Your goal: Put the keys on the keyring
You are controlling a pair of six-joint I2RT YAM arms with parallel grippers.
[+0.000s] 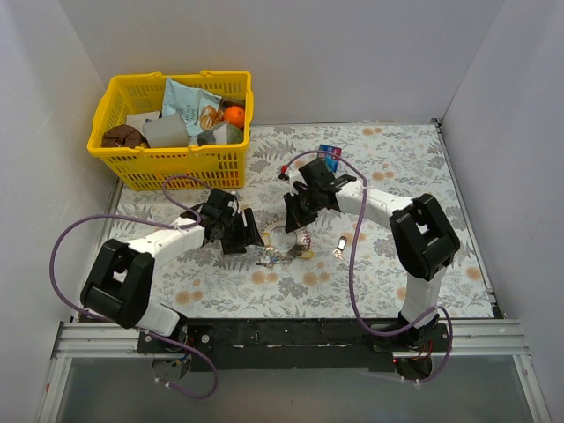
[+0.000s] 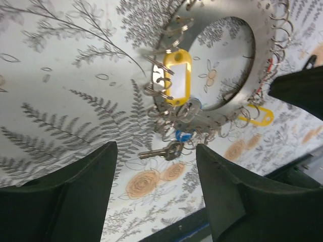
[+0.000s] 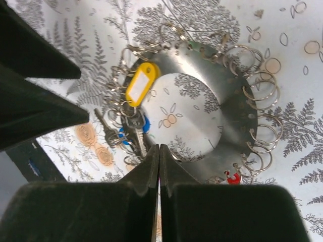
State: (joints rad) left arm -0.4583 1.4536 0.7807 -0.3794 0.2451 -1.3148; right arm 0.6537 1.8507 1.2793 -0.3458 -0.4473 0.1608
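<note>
The keyring (image 3: pixel 237 116), a flat toothed metal disc with an open centre and many small split rings, fills both wrist views (image 2: pixel 222 10). A yellow-tagged key (image 3: pixel 139 83) (image 2: pixel 176 75), a blue-tagged one (image 3: pixel 145 123) and a red tag (image 3: pixel 232 177) hang from its rim. A bare key (image 2: pixel 161 151) lies by the bunch. A whitish-tagged key (image 1: pixel 339 247) lies apart on the table. My right gripper (image 3: pixel 159 147) (image 1: pixel 295 220) is shut, tips above the ring. My left gripper (image 2: pixel 154 147) (image 1: pixel 242 233) is open and empty, above the bare key.
A yellow basket (image 1: pixel 167 167) of groceries stands at the back left. A small blue and red box (image 1: pixel 330 154) sits behind the right arm. Another yellow tag (image 2: pixel 257 117) lies by the ring. Purple cables loop beside both arms. White walls enclose the floral table.
</note>
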